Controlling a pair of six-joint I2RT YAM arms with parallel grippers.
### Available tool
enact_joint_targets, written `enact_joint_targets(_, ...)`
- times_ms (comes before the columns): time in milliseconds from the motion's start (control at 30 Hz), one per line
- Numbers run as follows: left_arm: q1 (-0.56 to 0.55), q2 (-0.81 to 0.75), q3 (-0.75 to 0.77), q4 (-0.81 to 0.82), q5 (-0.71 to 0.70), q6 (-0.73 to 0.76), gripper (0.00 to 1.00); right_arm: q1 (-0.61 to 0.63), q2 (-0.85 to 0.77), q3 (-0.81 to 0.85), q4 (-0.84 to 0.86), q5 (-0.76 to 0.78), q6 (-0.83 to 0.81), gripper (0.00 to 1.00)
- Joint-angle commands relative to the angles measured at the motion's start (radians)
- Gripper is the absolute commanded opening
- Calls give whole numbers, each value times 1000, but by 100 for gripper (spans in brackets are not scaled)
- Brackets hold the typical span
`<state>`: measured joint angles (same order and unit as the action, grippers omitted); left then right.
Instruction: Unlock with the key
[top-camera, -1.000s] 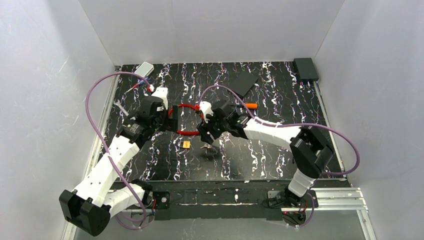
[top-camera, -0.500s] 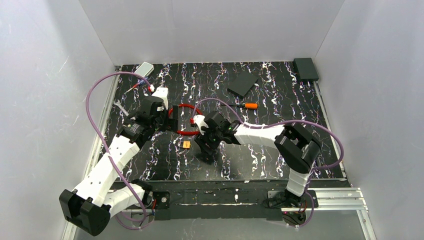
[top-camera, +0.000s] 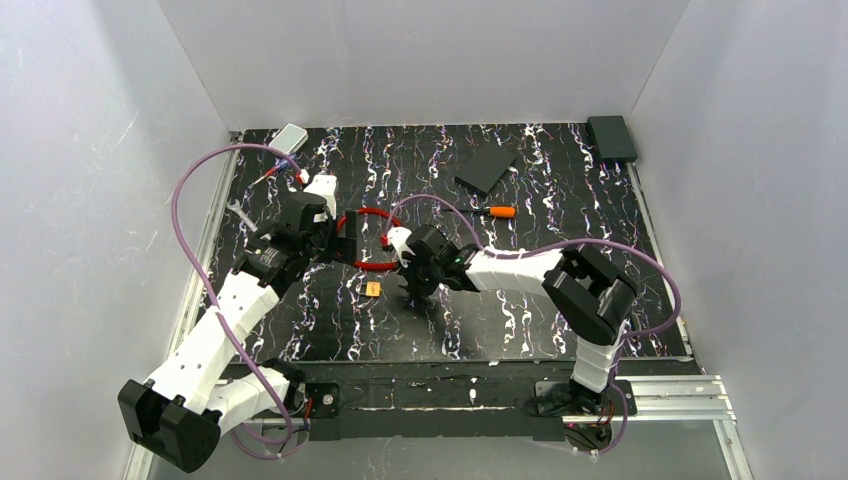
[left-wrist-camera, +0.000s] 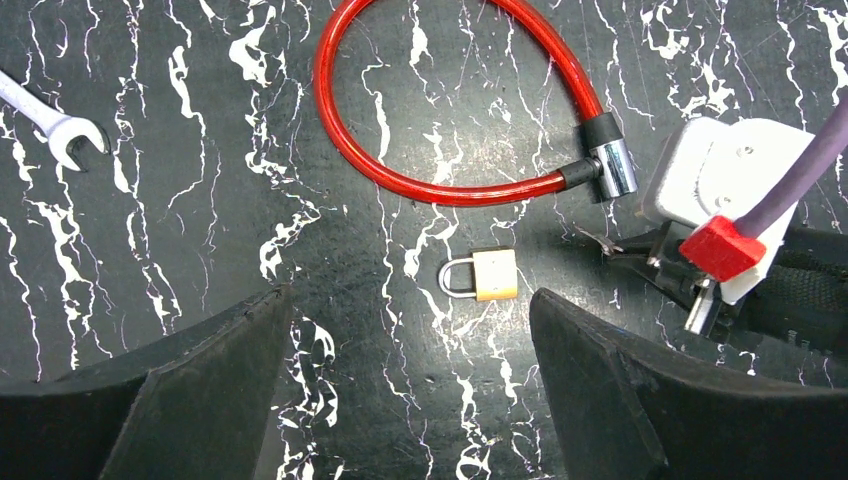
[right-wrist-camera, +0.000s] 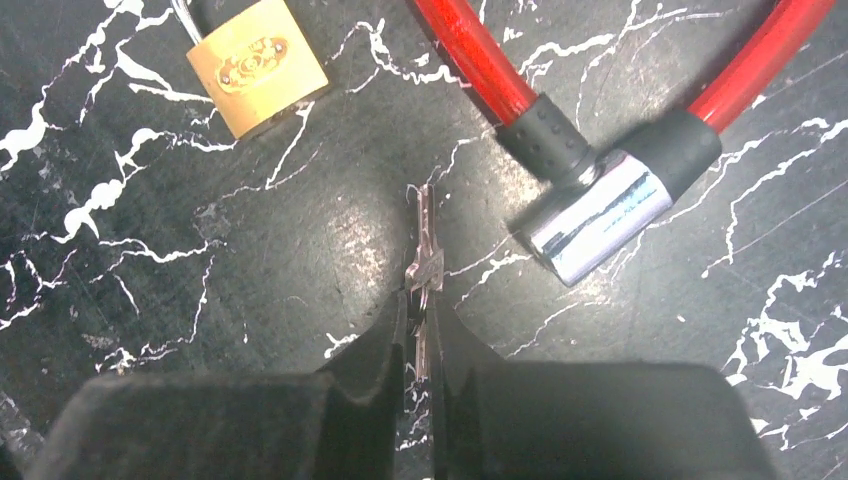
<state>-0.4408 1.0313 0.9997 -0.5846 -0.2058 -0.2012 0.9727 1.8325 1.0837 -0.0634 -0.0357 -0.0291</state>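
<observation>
Gripping now: the key (right-wrist-camera: 423, 262), thin and silvery, is pinched edge-on in the right gripper (right-wrist-camera: 420, 325), whose fingers are pressed together on its head just above the surface (right-wrist-camera: 250, 260).
Key axis: the blade runs straight out ahead of the fingertips, with its tip free.
Padlock bearing: the brass padlock (right-wrist-camera: 258, 65) lies ahead and left of the tip, apart from it, its flat bottom turned roughly toward the key.
Cable lock bearing: the red cable lock (right-wrist-camera: 470, 50) puts its chrome end (right-wrist-camera: 600, 215) ahead and right, just beside the blade.
Left gripper: the left gripper (left-wrist-camera: 410, 340) hovers over the padlock with fingers wide apart, holding nothing.
Nearer arm: the right; the blade probably needs swinging left to line up with the padlock's bottom.
</observation>
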Motion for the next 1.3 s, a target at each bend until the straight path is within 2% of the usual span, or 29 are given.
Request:
enact_joint_targets(0, -3, -9, 18, -7, 8, 5, 86, 26, 71, -50, -84, 125, 4, 8)
enact_joint_targets(100, -3, -4, 20, -7, 11, 5, 86, 36, 58, -76, -68, 137, 19, 1)
enact_joint_targets(400, -3, -13, 11, 0, 33, 3, 86, 62, -66, -154, 45, 118, 99, 1)
enact_joint_targets(600, -2, -35, -5, 18, 113, -42, 86, 76, -176, -193, 94, 142, 125, 1)
enact_joint_targets(767, -3, -39, -19, 35, 261, -189, 85, 90, -269, -217, 95, 188, 135, 1)
enact_joint_targets(867, -3, -48, -52, 62, 331, -342, 84, 96, -329, -233, 95, 214, 143, 1)
enact_joint_targets(1267, -3, -8, -133, 202, 528, -716, 75, 99, -527, -286, 108, 253, 182, 1)
